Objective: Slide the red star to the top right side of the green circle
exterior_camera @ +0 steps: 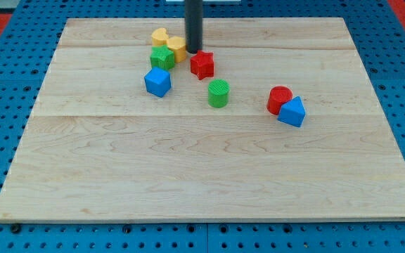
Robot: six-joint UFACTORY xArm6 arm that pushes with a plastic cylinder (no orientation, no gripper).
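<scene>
Tip (193,50) sitting just upper-left of red star (202,65), touching it | star lying up-left of green circle (219,93) | I'm seeing no pincer, bare rod only

Bright even overhead light on my feed; soft short shadows under blocks; wooden board (209,176) sharp, no glare, slight edge blur

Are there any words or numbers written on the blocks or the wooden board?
None: no word, number or sign shows on the pale wooden board, the red star block, the green round block, the other coloured blocks, or the dark rod ending in my tip.
</scene>
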